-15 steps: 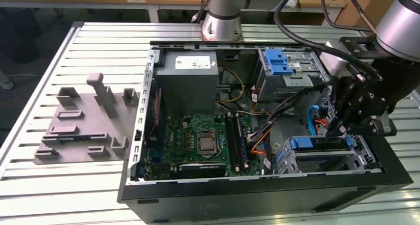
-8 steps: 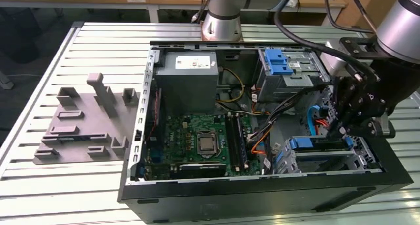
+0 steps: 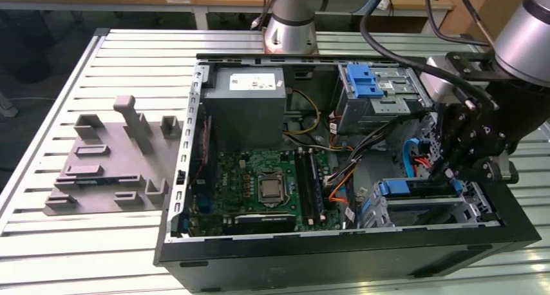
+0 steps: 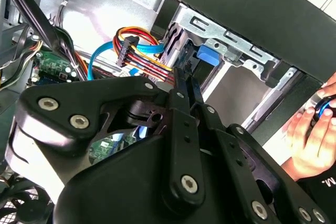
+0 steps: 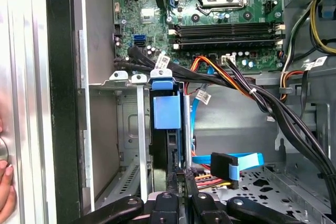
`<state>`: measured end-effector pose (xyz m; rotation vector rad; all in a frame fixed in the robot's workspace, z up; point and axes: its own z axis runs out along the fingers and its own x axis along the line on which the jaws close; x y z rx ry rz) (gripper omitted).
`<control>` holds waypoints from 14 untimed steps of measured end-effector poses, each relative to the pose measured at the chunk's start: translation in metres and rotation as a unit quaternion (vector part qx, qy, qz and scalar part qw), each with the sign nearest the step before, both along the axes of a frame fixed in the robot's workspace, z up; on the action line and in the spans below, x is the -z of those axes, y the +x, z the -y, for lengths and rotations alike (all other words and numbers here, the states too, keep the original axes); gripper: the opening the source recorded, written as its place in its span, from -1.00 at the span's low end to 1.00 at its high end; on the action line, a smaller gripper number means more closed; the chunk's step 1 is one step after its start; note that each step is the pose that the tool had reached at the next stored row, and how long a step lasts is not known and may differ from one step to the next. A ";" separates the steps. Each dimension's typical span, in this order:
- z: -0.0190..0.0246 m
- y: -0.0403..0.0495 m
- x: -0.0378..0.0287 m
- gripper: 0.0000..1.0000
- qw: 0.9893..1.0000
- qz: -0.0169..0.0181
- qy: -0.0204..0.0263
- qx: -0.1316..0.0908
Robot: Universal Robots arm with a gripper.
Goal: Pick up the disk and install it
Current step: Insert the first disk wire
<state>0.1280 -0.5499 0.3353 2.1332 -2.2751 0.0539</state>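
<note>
Slatted metal tabletop (image 3: 51, 243) carries, toward the exterior view's left, a grey moulded fixture (image 3: 107, 163) and, beside it, an open black computer case (image 3: 344, 256) lying on its side. Inside the case sit a grey power supply box (image 3: 245, 102), the green motherboard (image 3: 257, 185) and a metal drive cage (image 3: 378, 98) with a blue latch.

At the exterior view's right the arm reaches down into the case, its black gripper (image 3: 460, 172) low beside the drive bay. In the first wrist view the gripper (image 5: 178, 192) has its fingers drawn narrow, nearly together, against the edge of the disk (image 5: 168, 116), which stands on edge in the bay slot with its blue bracket tab showing. Whether they clamp it I cannot tell. A person's hand (image 4: 310, 140) rests outside the case wall in the second wrist view.
</note>
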 end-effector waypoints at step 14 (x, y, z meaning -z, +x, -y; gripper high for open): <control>0.0007 0.0004 0.0026 -0.67 1.000 0.000 0.000 0.001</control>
